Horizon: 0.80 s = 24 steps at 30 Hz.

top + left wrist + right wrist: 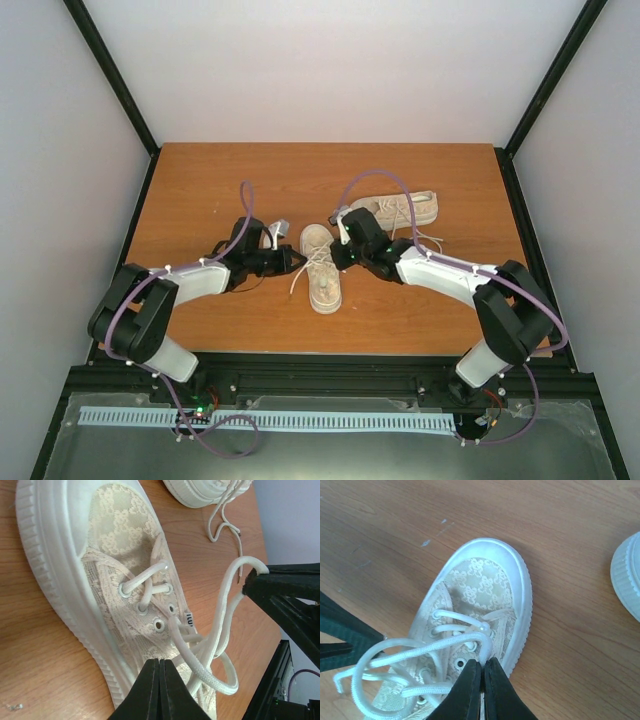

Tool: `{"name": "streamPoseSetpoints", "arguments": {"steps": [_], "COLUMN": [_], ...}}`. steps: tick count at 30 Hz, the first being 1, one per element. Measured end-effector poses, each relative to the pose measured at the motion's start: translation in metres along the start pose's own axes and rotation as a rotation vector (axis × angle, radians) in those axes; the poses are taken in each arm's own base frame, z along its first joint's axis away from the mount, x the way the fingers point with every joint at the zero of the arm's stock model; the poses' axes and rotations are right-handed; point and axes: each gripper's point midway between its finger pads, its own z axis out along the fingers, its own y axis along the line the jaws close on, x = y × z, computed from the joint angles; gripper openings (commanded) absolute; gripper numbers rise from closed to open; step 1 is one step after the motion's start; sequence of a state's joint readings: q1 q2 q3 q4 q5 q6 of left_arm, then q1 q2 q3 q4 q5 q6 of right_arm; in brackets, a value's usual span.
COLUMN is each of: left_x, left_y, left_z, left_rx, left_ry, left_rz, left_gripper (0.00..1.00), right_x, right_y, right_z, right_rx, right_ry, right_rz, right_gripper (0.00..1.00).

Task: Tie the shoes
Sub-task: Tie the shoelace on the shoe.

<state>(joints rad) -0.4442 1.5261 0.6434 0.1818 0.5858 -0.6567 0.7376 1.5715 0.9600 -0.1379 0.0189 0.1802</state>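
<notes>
The right gripper [482, 664] clamped a lace loop [223, 587] above the shoe [120, 525] — the left gripper [160, 663] had its fingers pressed together.

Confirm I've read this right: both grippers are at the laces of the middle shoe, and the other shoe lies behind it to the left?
Not quite. The other shoe lies behind the middle shoe to the right, not the left, as the top external view shows. The left gripper and right gripper are indeed at its laces.

one shoe [321, 268] centre, other shoe [395, 209] behind-right
</notes>
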Motion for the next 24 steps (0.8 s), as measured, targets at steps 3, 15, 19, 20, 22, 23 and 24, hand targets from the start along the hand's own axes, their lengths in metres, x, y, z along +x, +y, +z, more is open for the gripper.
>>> {"name": "streamPoseSetpoints", "arguments": {"steps": [3,15,19,20,22,23,24], "left_x": [0.0,0.004,0.002,0.001,0.001,0.0,0.0], "left_y": [0.003,0.025,0.028,0.028,0.029,0.03,0.03], "left_z": [-0.001,-0.01,-0.014,-0.015,-0.015,-0.015,-0.015], "left_rx": [-0.017,-0.123,-0.143,-0.146,-0.15,-0.152,-0.153], "left_ry": [-0.009,-0.056,-0.08,-0.084,-0.088,-0.089,-0.09], "left_rz": [-0.001,-0.015,-0.014,-0.014,-0.014,-0.014,-0.014], "left_gripper": [0.01,0.01,0.01,0.01,0.01,0.01,0.01], "right_x": [0.005,0.02,0.021,0.022,0.023,0.023,0.023], "right_y": [-0.007,-0.026,-0.028,-0.029,-0.029,-0.03,-0.03], "right_z": [0.005,0.011,0.012,0.012,0.012,0.013,0.013], "right_rx": [0.008,0.036,0.035,0.034,0.032,0.03,0.027], "right_ry": [0.017,0.055,0.059,0.061,0.065,0.066,0.067], "right_rz": [0.016,0.072,0.083,0.086,0.093,0.098,0.102], "right_gripper": [0.03,0.03,0.03,0.03,0.03,0.03,0.03]}}
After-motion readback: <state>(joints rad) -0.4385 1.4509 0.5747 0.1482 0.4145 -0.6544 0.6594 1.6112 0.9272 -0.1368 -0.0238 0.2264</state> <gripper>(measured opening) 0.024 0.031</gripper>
